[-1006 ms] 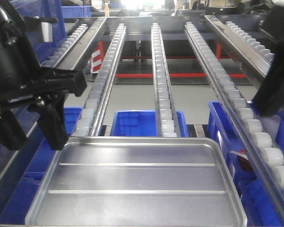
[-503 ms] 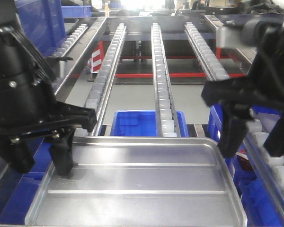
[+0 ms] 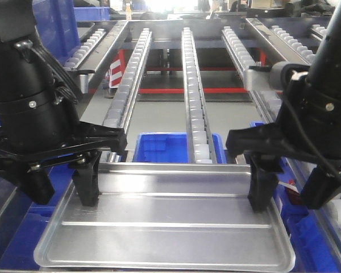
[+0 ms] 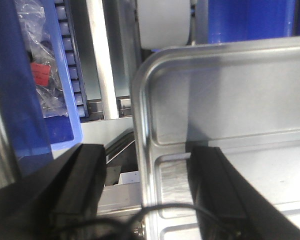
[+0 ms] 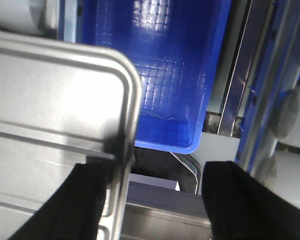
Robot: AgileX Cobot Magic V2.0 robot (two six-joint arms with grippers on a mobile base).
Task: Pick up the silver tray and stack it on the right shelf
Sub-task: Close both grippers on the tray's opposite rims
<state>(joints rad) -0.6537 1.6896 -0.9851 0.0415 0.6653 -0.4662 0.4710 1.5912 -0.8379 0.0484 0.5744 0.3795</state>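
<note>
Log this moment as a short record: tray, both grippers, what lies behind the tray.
silver tray: lying flat, ridges running side to side
left gripper: open, straddling the tray's left rim, one finger inside, one outside
right gripper: open, straddling the right rim the same way
grasp: not yet closed on either side
behind tray: blue bin below white roller tracks

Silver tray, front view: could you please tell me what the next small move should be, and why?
Probably close both claws. The left claw and right claw each stand open astride a side rim of the silver tray, one finger inside, one outside, so neither yet grips it for lifting.
</note>
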